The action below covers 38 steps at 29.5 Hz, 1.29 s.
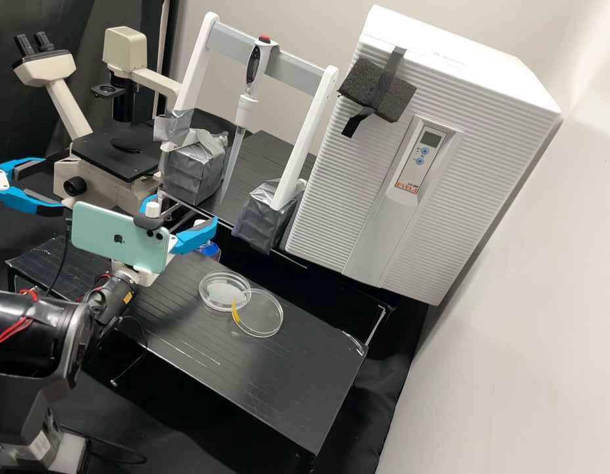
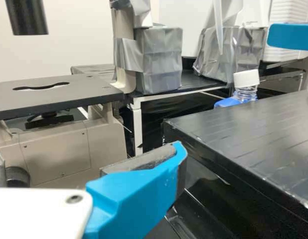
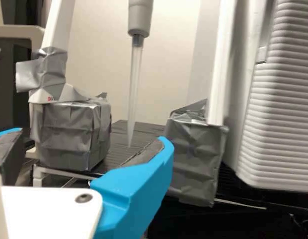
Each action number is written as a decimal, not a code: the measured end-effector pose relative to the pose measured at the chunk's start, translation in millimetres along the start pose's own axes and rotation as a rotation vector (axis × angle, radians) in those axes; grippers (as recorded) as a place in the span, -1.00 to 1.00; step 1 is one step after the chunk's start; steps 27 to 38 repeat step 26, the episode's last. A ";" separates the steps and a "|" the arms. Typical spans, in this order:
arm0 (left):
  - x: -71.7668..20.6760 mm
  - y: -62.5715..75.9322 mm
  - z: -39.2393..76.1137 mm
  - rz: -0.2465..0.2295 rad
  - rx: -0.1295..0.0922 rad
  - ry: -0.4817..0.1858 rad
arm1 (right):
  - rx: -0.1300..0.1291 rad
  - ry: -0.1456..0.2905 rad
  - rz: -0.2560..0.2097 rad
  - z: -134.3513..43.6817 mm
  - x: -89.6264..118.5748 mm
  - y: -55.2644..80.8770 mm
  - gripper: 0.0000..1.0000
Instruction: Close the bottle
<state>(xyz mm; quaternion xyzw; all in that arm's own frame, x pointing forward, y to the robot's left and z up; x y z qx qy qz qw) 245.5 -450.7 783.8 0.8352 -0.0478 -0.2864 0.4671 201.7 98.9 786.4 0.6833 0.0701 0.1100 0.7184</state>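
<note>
A small clear bottle (image 2: pixel 245 90) with a white cap and a blue label stands at the far edge of the black platform (image 2: pixel 258 134). In the high view the bottle (image 1: pixel 211 251) is mostly hidden behind a blue finger. My right gripper (image 1: pixel 183 218) hovers open just above and beside the bottle, with nothing between its fingers (image 3: pixel 139 174). One of its fingers (image 2: pixel 291 35) shows over the bottle in the left wrist view. Over at the bench's left edge, next to the microscope, my left gripper (image 1: pixel 51 184) stands open and holds nothing.
Two clear petri dishes (image 1: pixel 224 289) (image 1: pixel 260 313) lie mid-platform. A microscope (image 1: pixel 101 158) stands at the left. Behind, a pipette (image 1: pixel 242 125) hangs in a white stand with taped grey feet (image 1: pixel 193 164). A big white ribbed machine (image 1: pixel 417 151) blocks the right.
</note>
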 end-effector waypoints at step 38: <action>-10.9 2.2 4.0 0.059 0.167 0.109 | 0.002 0.007 0.014 0.4 -5.5 3.1 1.00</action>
